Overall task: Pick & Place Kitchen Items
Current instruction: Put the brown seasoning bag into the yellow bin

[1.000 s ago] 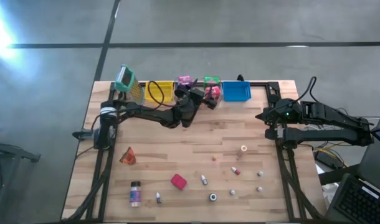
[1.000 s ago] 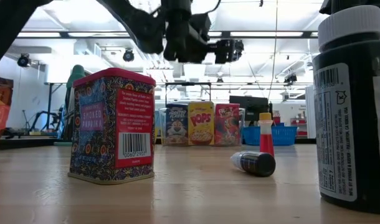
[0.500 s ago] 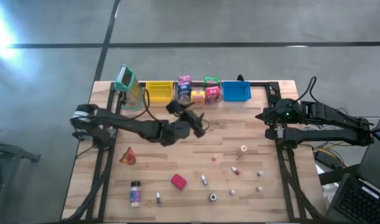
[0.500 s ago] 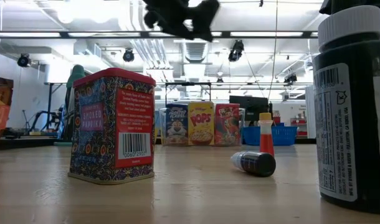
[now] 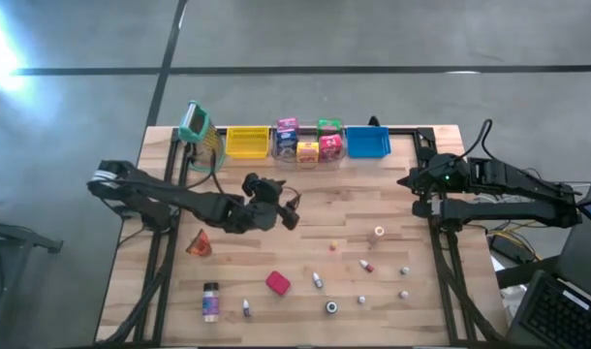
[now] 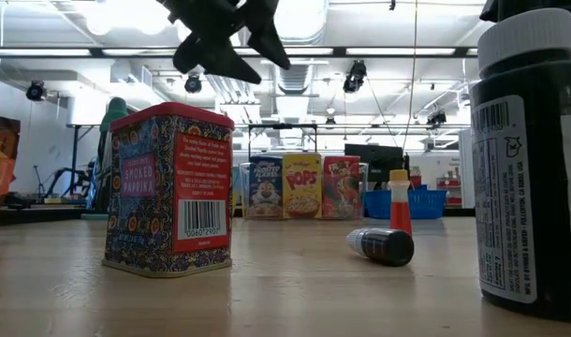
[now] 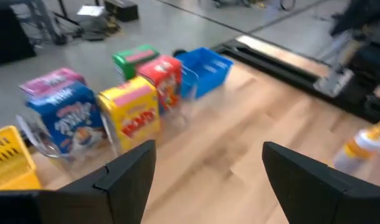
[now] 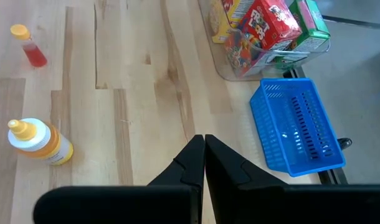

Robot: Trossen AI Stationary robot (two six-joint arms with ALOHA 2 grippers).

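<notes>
- Far-left rear corner of the worktop (image 5: 305, 223): green-topped box (image 5: 192, 122) propped at the edge, yellow bin (image 5: 247, 142) just beside it.
- Left hand (image 5: 288, 206) hanging above the bare wood left of centre, fingers (image 7: 124, 177) spread apart, nothing between them; in the low view hovering high over the red paprika tin (image 6: 170, 192).
- Orange wedge (image 5: 199, 243) lying near the left edge, in front of the left arm.
- Purple-labelled jar (image 5: 210, 301) upright near the front-left corner; small white bottle (image 5: 246, 308) just beside it.
- Red block (image 5: 277, 282) standing in the front middle, well apart from the bins.
- Clear bin (image 5: 307, 145) at the rear centre, holding the mini boxes: blue one (image 7: 65, 118), yellow one (image 7: 135, 111), red one (image 7: 166, 79) in front, pink (image 7: 50, 81) and green (image 7: 135, 57) behind.
- Blue bin (image 5: 366, 142) touching the clear bin's right side.
- Small bottles scattered front right: yellow-capped squeeze bottle (image 8: 39, 141), red bottle with yellow cap (image 8: 28, 45), several tiny white ones (image 5: 404, 270) toward the right edge.
- Right hand (image 5: 413, 180) parked over the right edge of the worktop, fingers (image 8: 189, 165) pressed together, gripping nothing.
</notes>
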